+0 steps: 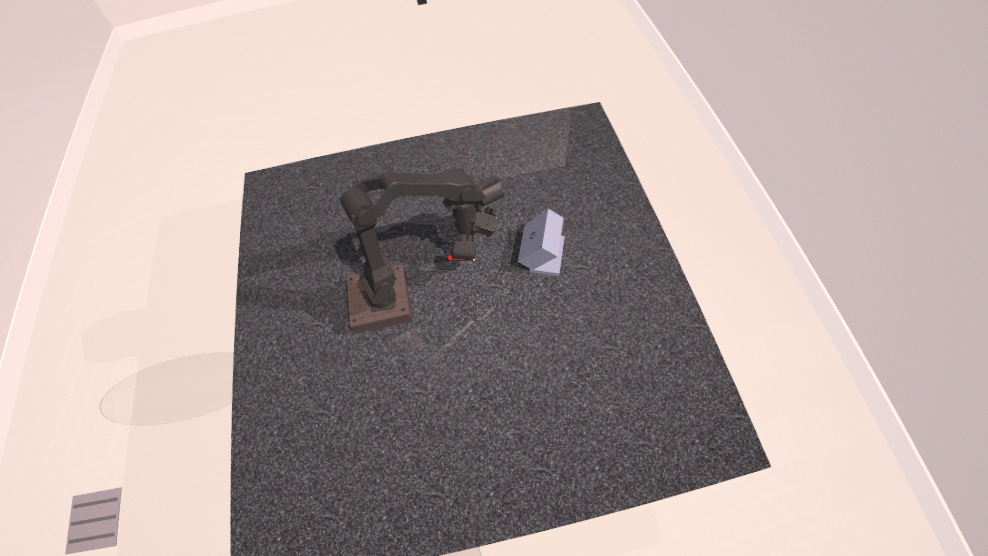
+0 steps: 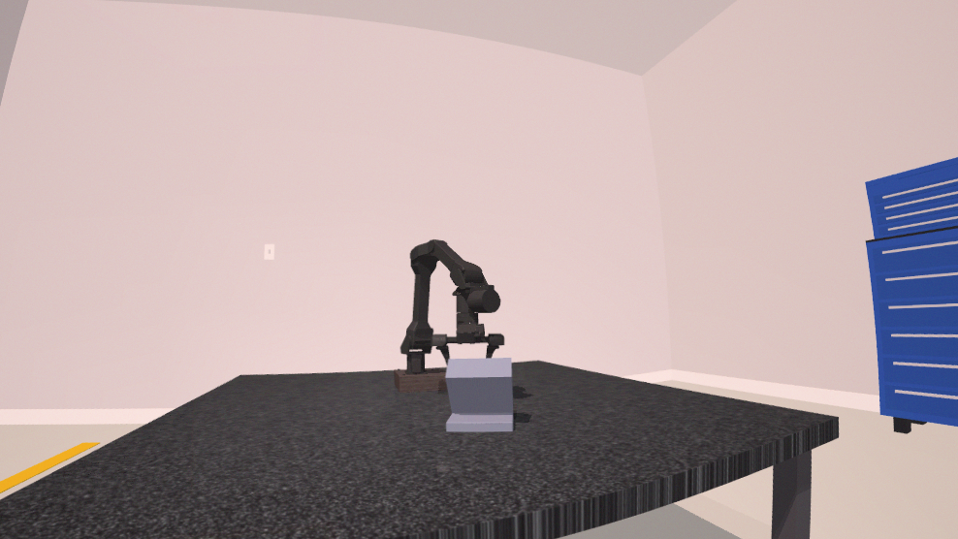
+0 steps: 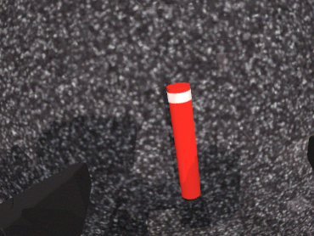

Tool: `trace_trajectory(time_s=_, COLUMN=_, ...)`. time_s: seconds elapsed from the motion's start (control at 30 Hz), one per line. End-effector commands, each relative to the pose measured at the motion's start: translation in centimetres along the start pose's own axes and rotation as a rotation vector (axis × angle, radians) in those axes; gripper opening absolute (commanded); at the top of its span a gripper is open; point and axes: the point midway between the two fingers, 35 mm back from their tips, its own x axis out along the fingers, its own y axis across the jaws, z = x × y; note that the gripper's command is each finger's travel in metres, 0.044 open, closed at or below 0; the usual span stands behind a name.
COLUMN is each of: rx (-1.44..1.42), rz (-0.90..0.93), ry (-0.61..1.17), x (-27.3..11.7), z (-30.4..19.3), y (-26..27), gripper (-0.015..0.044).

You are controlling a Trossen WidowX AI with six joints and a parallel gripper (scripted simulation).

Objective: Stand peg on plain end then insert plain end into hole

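Note:
The red peg (image 3: 184, 140) (image 1: 450, 258) lies flat on the table. In the wrist view its white band is near the upper end and its plain end is at the bottom. In the top view only a thin strip of it shows below a finger; the exterior view does not show it. My gripper (image 3: 204, 162) (image 2: 468, 355) is open and empty, pointing down above the peg, with one finger on either side of it in the wrist view. The sloped panel (image 1: 547, 242) (image 2: 479, 396) is light grey-violet. Its hole (image 1: 532, 235) faces the arm and looks empty.
The arm's wooden base (image 1: 378, 320) (image 2: 408, 382) stands left of the gripper in the top view. The panel stands to the right of the gripper there, a short distance from it. The dark speckled table (image 1: 483, 428) (image 2: 301, 456) carries them all.

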Motion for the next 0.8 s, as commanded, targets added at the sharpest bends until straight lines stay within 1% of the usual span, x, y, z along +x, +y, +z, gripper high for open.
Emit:
trace_trajectory(time_s=0.0, rx=-0.026, rz=0.019, ry=-0.013, x=-0.4, z=0.2, y=0.2, gripper=0.044)
trace_trajectory(time_s=0.77, rx=-0.028, rz=0.018, ry=-0.012, x=3.0, z=0.4, y=0.4, gripper=0.044)
